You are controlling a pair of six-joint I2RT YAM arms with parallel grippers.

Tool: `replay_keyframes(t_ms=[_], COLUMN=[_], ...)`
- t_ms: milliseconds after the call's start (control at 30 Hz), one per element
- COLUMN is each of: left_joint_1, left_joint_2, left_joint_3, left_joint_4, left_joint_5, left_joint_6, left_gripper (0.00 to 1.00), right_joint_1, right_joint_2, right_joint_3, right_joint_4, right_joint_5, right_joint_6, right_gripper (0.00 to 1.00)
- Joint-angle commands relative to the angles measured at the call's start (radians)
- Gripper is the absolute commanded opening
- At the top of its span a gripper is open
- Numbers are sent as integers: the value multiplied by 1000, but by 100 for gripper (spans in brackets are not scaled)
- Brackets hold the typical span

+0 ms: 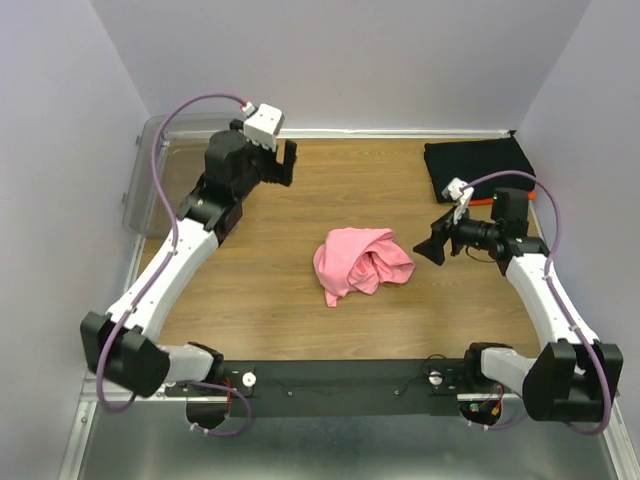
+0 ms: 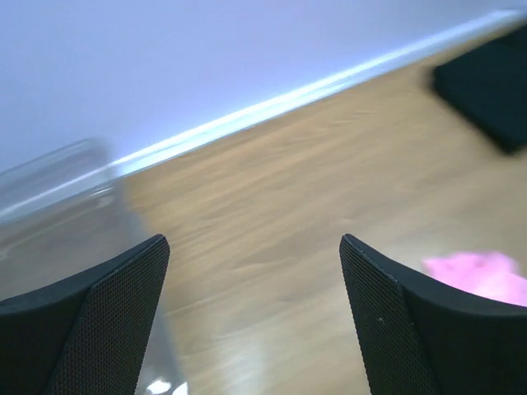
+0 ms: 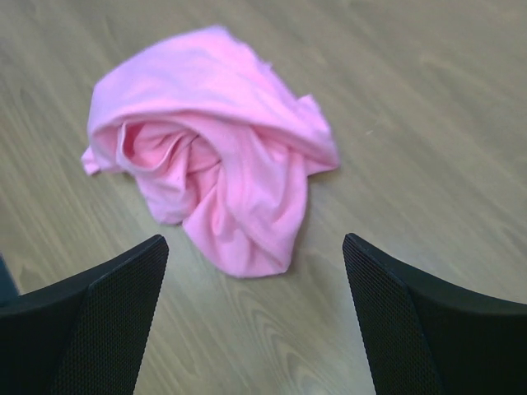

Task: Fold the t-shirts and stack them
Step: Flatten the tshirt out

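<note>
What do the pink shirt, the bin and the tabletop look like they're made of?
Pink shirt: soft matte cloth, probably cotton knit; crumpled in loose folds.
Bin: clear, glossy plastic; surfaces show through it.
Tabletop: wood or wood-look laminate, smooth, with visible grain.

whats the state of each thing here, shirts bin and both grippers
pink t-shirt, crumpled, unfolded
black t-shirt, folded flat
orange t-shirt, under the black one, only an edge shows
clear bin, upright
left gripper, open, empty
right gripper, open, empty
</note>
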Motion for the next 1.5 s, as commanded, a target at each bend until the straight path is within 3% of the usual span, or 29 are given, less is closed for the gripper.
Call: replay_keyframes(t_ms=[0,167,300,633,733,867,933,967,1000,1033,1100,1200,1267,1300,1467], left_joint_1=[-95,-291,-423,-505,-522,-537,-540,-540,-542,-542,-542,-542,-542,-542,-542], left_joint_2=[-46,-80,-71,56,82,99,110,115,118,118,116,107,107,109,64], left_joint_3=[-215,-391,-510,-498,-498,-508,-508,-508,-508,-507,-504,-496,-491,-485,-479], left_joint_4=[55,98,157,228,230,225,211,210,208,207,204,201,201,199,199], left_joint_5=[317,210,-43,-120,-120,-128,-142,-143,-145,-149,-148,-142,-142,-146,-183], left_joint_6=[-108,-296,-448,-501,-513,-522,-528,-527,-527,-528,-525,-507,-498,-493,-481], left_gripper=[89,79,79,77,75,74,70,68,66,57,44,20,12,0,0], right_joint_1=[49,233,303,434,442,448,448,448,448,448,448,445,433,417,371], right_joint_2=[78,154,183,342,353,384,382,379,376,369,358,318,269,247,140], right_joint_3=[27,12,-17,12,11,32,41,43,43,43,43,49,53,55,55], right_joint_4=[-126,-77,-2,85,105,107,109,107,107,107,106,101,98,93,67], right_joint_5=[10,229,375,601,624,653,664,664,662,655,650,650,633,601,513], right_joint_6=[-131,-128,-96,-62,-36,11,24,28,36,44,50,70,71,67,53], right_gripper=[92,87,88,83,77,56,45,31,24,7,1,1,0,1,1])
